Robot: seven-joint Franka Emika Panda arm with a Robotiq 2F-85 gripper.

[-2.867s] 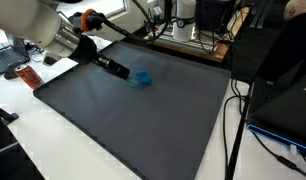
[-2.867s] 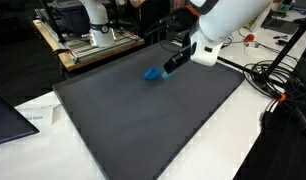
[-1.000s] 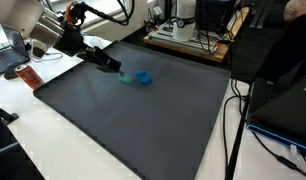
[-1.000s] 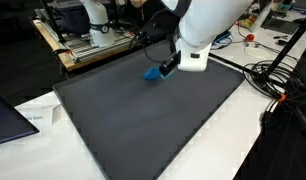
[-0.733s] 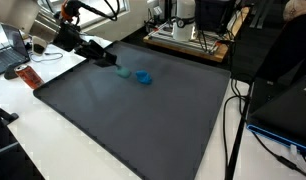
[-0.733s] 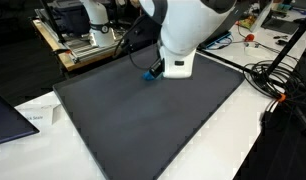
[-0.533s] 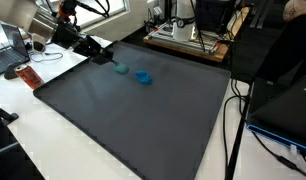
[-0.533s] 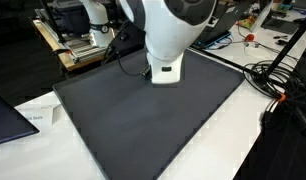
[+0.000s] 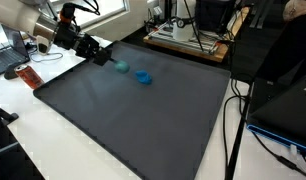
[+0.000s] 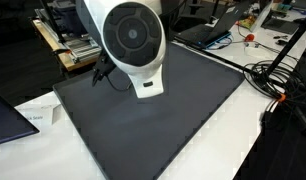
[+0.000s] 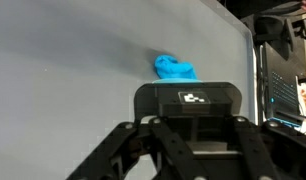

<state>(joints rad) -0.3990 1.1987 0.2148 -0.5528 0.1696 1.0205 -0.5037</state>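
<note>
A dark grey mat (image 9: 133,115) covers the white table. A crumpled blue object (image 9: 143,76) lies on the mat near its far edge. My gripper (image 9: 109,63) reaches in from the left, well above the mat, left of that object. A small teal piece (image 9: 121,67) sits at its fingertips, apart from the blue object, and the jaws look shut on it. In the wrist view the black gripper housing (image 11: 188,100) fills the bottom, with the blue object (image 11: 175,68) just beyond it; the fingertips are in frame. In an exterior view the arm's white body (image 10: 133,45) hides gripper and objects.
A red-orange item (image 9: 28,77) lies on the white table left of the mat. A wooden platform with equipment (image 9: 183,35) stands behind the mat. Black cables (image 9: 233,120) run along the right side. A laptop (image 10: 8,115) sits by the mat's corner.
The gripper has drawn back to the left along the mat's far edge, taking the teal piece away from the blue object. The arm's body has swung across an exterior view and hides the object.
</note>
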